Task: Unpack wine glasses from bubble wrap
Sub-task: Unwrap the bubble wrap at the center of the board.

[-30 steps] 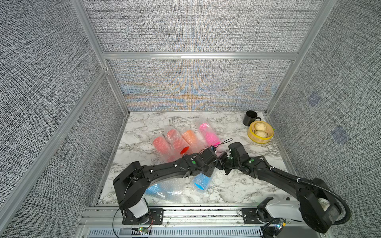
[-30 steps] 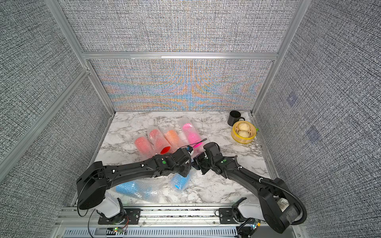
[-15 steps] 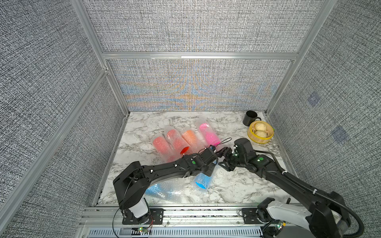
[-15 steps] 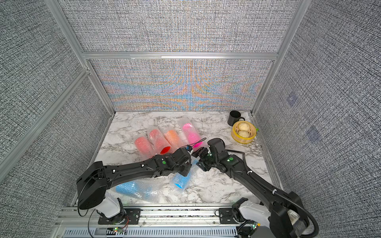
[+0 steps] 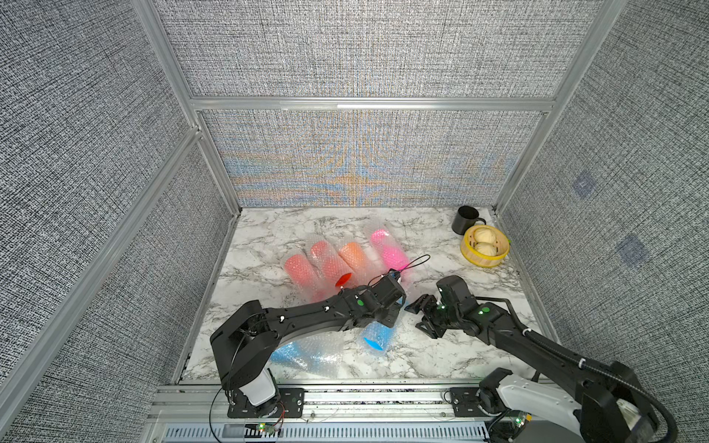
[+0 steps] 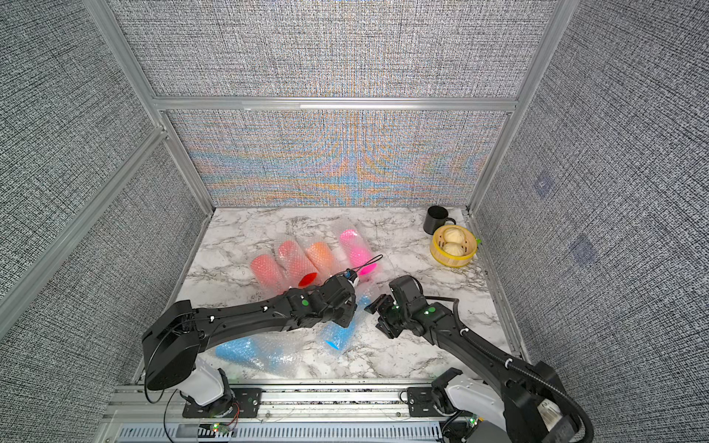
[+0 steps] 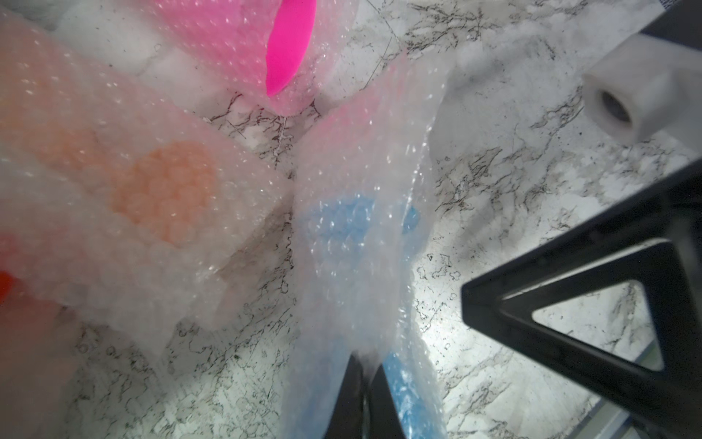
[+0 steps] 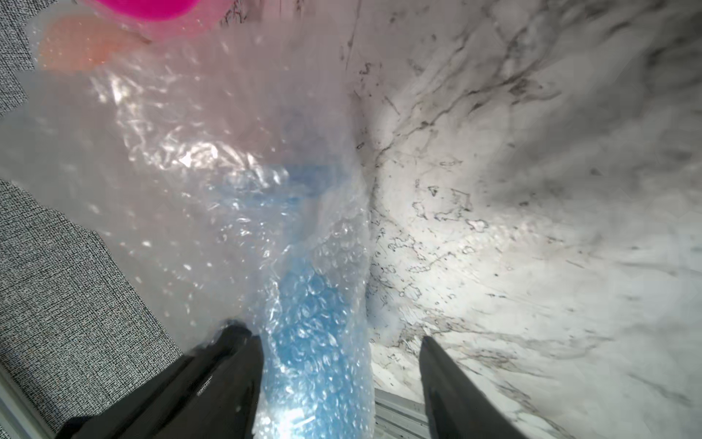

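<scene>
Marbled tabletop point(image 5: 441, 356), boxed by grey woven walls point(image 5: 345, 57) on three sides.

Black mug point(image 5: 465, 219): upright; landmark for every entry below.

Yellow basket point(image 5: 498, 257): just beside mug, on its near side; two buns point(image 5: 484, 234) inside.

Row of four, well left of mug and a little nearer the front. All lying down side by side, each rolled in whitish wrap point(image 7: 159, 273). In order: pink goblet point(image 5: 387, 249) closest to mug, then orange goblet point(image 5: 355, 257), red goblet point(image 5: 324, 255), last red goblet point(image 5: 301, 270) farthest. Bare red foot point(image 5: 344, 279) poking out of wrap on the side nearer the front.

Wrapped blue goblet point(image 5: 378, 337): left of mug and much nearer the front. Lying down, blue end showing at the wrap's open end, the end away from mug.

Wrapped second blue goblet point(image 5: 291, 351): farthest from mug of all, in crumpled wrap, partly under left arm point(image 5: 307, 318).

Clenched: left gripper point(image 7: 364, 384). Left of mug and nearer the front. Fingers point(image 7: 347, 399) pressed together on a thin fold of blue goblet's wrap.

Released: right gripper point(image 8: 334, 336). Nearer mug than left gripper. Jaws standing apart, nothing held. One finger point(image 8: 228, 372) seemingly against blue goblet's wrap in right wrist view, other finger point(image 8: 452, 380) clear of it over bare marble.
</scene>
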Tool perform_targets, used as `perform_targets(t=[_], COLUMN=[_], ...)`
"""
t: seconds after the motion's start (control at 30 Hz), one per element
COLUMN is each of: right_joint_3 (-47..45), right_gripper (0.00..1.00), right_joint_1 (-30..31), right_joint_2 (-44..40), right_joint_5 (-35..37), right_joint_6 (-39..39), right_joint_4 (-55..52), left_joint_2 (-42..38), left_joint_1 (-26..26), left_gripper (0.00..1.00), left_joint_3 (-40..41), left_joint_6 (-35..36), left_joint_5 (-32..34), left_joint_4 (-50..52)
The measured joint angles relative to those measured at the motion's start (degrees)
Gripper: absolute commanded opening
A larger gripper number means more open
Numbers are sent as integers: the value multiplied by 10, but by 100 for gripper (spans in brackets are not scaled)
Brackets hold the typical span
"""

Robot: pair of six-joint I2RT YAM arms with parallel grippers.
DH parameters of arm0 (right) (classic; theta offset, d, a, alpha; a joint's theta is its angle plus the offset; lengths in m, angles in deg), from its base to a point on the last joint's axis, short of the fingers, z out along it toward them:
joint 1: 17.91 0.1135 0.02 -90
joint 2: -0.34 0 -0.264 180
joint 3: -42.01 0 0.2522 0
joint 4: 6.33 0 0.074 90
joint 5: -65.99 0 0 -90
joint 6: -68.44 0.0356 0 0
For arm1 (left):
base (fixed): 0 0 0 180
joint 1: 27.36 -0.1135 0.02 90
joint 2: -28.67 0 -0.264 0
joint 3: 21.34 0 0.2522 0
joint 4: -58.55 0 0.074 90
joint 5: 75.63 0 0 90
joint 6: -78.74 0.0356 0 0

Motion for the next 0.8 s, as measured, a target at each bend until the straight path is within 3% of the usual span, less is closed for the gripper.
perform_targets(t=[0.13,0.27,0.33,0.43,0.47,0.6,0.8], right_joint_3=[16,18,18,18,18,21,46], right_gripper=[61,48,35,3,0,0,0], right_joint_1=[4,18,28,37,36,26,-3], right_joint_2=[51,97,110,116,115,98,94], right_joint_5=[-9,-16,-18,-16,-16,-12,-16], right_joint_6=[-2,6,9,12,12,-16,-131], right_joint_4=[48,85,99,111,110,96,51], left_joint_2=[-2,-5,-5,-5,-8,-34,-73], left_joint_1=[0,0,0,0,0,-1,-20], left_gripper=[0,0,0,0,0,0,0], left_joint_3=[6,13,13,14,15,31,62], left_joint_6=[0,-2,-2,-2,-2,-11,-37], left_joint_5=[0,0,0,0,0,11,17], left_joint_4=[-3,-5,-6,-12,-14,-15,-29])
